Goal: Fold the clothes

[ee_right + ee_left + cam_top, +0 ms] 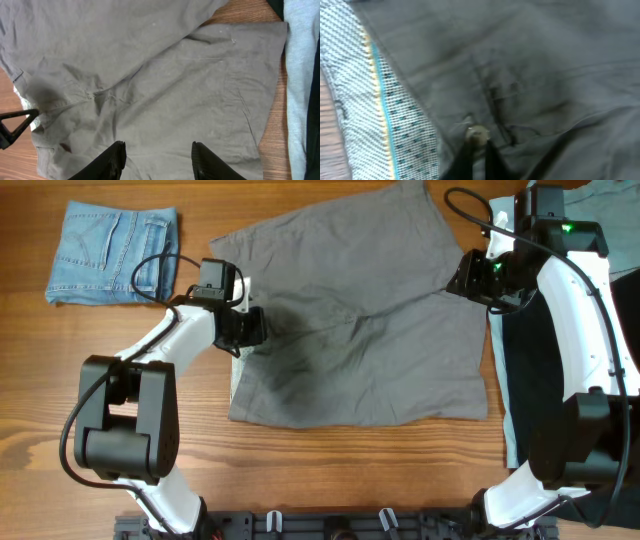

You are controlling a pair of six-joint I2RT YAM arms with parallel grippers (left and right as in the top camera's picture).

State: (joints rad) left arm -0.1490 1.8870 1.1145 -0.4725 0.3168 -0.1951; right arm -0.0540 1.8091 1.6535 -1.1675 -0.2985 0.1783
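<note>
Mid-counter we see the grey shorts (370, 330) spread flat, with the waistband toward the left edge. There our left gripper (478, 145) is clenched, tips together at the fly button (479, 133). We cannot tell whether any cloth is caught. Our right gripper (159, 157), released wide, hangs over the shorts near the right edge. Folded denim (112, 253) lies at the far left corner.

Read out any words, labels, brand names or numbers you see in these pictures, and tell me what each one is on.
None: no view shows readable text.
The grey shorts: no label shows.
The inner waistband: only a dotted weave and a blue-and-yellow stripe.
The button: too blurred to tell if it bears lettering.
The folded denim: no legible tag.
</note>
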